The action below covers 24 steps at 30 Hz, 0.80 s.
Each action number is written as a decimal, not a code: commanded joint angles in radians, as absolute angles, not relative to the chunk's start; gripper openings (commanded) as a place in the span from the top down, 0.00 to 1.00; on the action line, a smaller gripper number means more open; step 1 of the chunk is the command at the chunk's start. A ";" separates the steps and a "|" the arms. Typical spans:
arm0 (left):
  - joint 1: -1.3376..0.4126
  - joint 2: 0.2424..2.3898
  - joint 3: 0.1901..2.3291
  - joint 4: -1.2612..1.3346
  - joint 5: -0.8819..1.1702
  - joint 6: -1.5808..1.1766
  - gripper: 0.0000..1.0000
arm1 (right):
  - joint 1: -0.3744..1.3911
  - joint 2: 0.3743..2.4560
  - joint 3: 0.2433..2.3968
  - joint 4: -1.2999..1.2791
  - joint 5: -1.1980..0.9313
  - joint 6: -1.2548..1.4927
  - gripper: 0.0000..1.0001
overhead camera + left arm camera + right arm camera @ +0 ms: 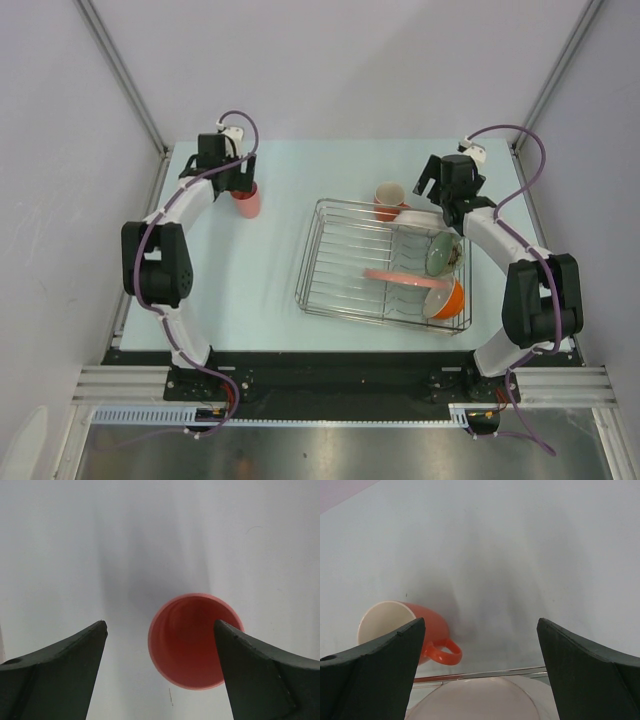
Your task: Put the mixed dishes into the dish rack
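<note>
Pale table [262, 285] (white walls [330, 60])

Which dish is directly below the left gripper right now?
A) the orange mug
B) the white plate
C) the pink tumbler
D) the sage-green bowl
C: the left wrist view looks straight down into the upright pink tumbler, which sits below the open left gripper. The orange mug is over by the right gripper instead.

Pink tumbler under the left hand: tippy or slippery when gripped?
Pink tumbler stands upright and seems to taper toward its base, so an off-centre nudge from the left hand probably tips it. The smooth round wall looks slippery and would likely roll once down.
</note>
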State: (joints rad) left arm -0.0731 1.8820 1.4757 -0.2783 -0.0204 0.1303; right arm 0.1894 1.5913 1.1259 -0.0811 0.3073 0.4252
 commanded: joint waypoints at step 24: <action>-0.026 2.031 1.585 -0.350 0.071 0.129 0.53 | 0.232 1.436 1.135 -0.048 0.362 0.408 0.00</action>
